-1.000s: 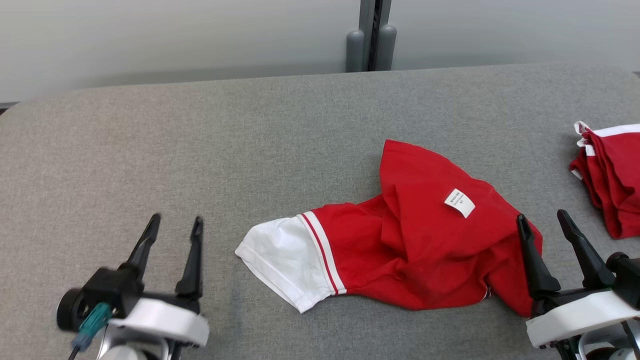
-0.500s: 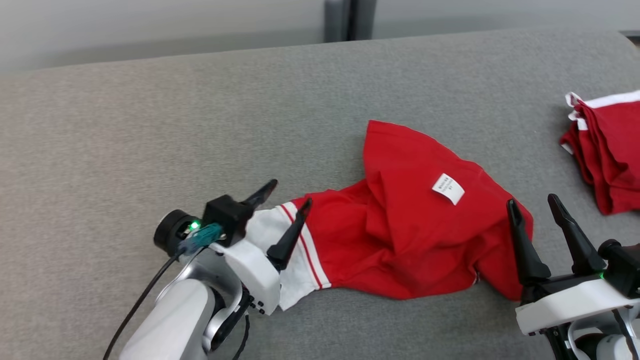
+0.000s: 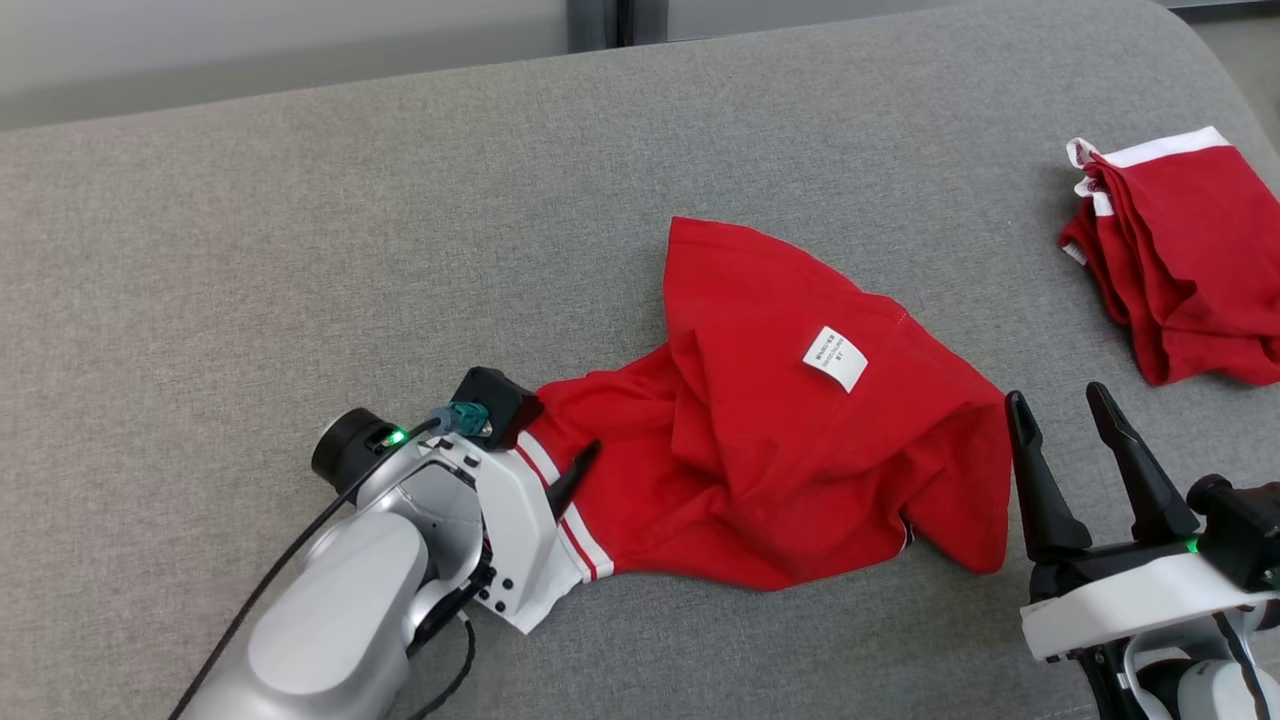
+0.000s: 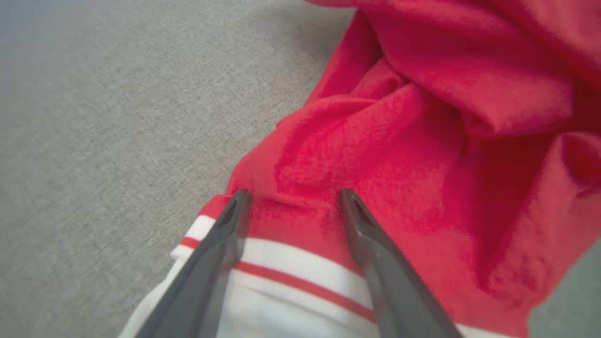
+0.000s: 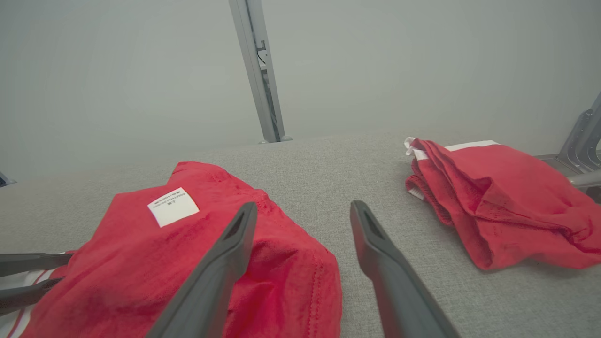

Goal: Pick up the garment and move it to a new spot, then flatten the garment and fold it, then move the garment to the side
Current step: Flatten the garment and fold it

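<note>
While the crumpled red cotton garment (image 3: 780,450) lies bunched near the middle of the grey fabric-covered counter (image 3: 300,250), the left end effector (image 4: 293,192) sits low over its sleeve, its 2 dark fingers spread apart and clamped on nothing. In the left wrist view the fingertips (image 4: 237,206) meet the red cloth just past the white-and-red striped band (image 4: 300,267), straddling a ridge of fabric. That placement looks chosen so that closing would pinch a firm, doubled part of the sleeve rather than a loose single layer. Whether the tips press in or merely rest there I cannot tell.

The right end effector (image 3: 1055,395) hovers just beside the garment's right-hand edge, its fingers wide apart and empty. It seems placed to take the opposite end, so the garment could be lifted by 2 points and hang open instead of dragging as a lump.

A small white rectangular label (image 3: 835,358) faces up, which suggests an inner side is showing. A second red garment with white trim (image 3: 1180,290) lies loosely folded, well apart at the counter's far right, probably where finished pieces go. By my reading the task is at step 1, the pick-up grasp not yet made.
</note>
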Robot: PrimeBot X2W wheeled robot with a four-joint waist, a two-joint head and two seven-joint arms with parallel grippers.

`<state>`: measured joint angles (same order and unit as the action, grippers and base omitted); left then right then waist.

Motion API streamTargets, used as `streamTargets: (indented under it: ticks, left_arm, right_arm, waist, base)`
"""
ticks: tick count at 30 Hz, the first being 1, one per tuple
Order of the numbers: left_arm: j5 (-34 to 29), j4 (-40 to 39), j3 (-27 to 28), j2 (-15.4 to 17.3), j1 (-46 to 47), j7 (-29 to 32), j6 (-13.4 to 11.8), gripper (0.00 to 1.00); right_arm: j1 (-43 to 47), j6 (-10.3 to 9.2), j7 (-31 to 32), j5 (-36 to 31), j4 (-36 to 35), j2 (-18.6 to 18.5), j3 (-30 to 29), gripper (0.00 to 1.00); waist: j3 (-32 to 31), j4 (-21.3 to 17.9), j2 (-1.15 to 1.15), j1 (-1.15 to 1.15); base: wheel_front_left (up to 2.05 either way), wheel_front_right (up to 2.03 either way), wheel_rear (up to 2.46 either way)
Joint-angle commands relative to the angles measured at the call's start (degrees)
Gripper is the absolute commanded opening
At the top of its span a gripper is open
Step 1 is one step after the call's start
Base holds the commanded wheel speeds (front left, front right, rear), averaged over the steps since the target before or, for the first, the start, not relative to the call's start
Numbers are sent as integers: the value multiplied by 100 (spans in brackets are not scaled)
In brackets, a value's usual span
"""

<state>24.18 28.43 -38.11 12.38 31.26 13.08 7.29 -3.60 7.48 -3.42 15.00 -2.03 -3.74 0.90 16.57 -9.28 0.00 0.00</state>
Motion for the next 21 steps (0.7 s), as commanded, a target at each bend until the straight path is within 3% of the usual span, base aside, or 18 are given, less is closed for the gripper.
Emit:
streamTargets:
  ticks: [1,3,10,21]
  left_arm:
    - [-15,79,-1,84,96,15,15,0]
    - [-28,218,16,114,144,13,-32,0]
    - [128,419,501,100,161,-650,-545,0]
    - [867,277,1551,278,-473,-1556,-1125,0]
  right_arm:
    - [-71,2,-35,21,6,-3,-3,100]
    - [-85,3,-50,30,12,6,-1,100]
    - [-87,3,-98,55,60,25,-24,100]
    - [-56,3,-71,-6,30,35,-146,100]
  waist:
    - [13,-2,0,0]
    - [31,-4,0,0]
    - [42,44,0,0]
    - [-9,276,0,0]
  base:
    - [0,0,0]
    - [0,0,0]
    - [0,0,0]
    - [0,0,0]
